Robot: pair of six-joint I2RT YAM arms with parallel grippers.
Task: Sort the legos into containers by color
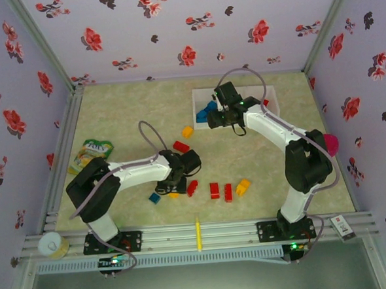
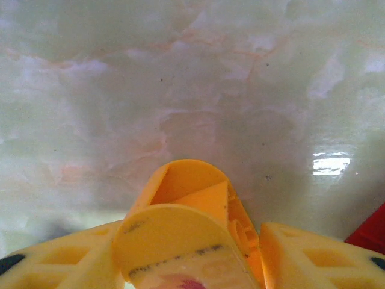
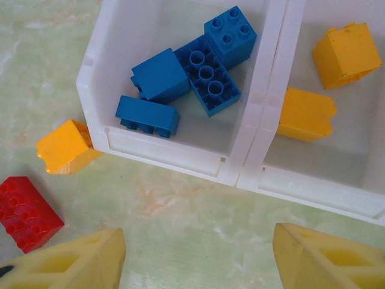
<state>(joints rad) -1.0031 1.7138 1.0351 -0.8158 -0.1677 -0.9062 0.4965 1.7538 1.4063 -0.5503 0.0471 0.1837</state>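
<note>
I'm running this from afar in what looks like a small lab test booth: flowered lilac walls (image 1: 173, 28) box in a marble-patterned table (image 1: 125, 109) on three sides, with metal posts (image 1: 39, 39) in the corners and aluminium rails (image 1: 218, 229) along its near edge.

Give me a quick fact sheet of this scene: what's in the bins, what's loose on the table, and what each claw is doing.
blue compartment: four blue bricks
neighbouring compartment: two yellow bricks
loose by the bin's corner: loose yellow brick, red brick
left gripper: closing on a yellow brick
right gripper: open, over the front of the bin
near the left arm: lone blue brick, unsorted
</note>
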